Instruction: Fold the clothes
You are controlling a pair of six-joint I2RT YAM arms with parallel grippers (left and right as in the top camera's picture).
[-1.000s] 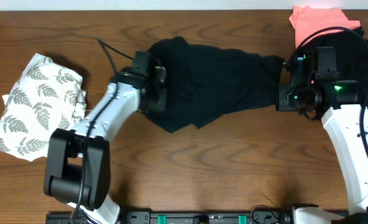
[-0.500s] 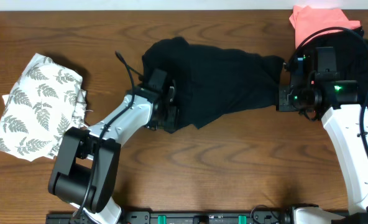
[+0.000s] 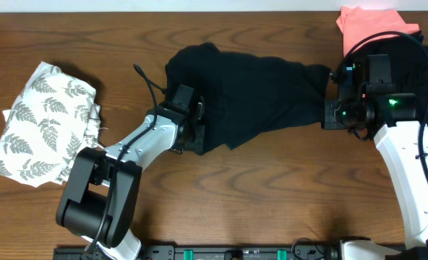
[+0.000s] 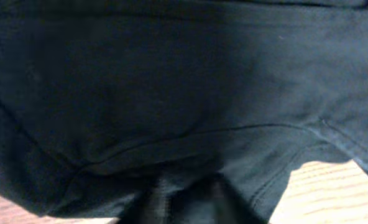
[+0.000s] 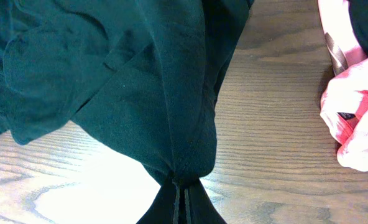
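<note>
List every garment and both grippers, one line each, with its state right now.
black T-shirt, unfolded, spread rumpled, pinched at its right end.
fern-print garment, folded rectangle at the far left, untouched.
coral-pink top, lying at the far right, untouched.
right gripper, shut on the black T-shirt.
left gripper, at the black T-shirt's near left edge; jaws slightly open; whether they are moving is unclear.

Matt black cloth T-shirt [image 3: 257,94]; grained wooden table [image 3: 272,202], perhaps lightly glossy.
</note>
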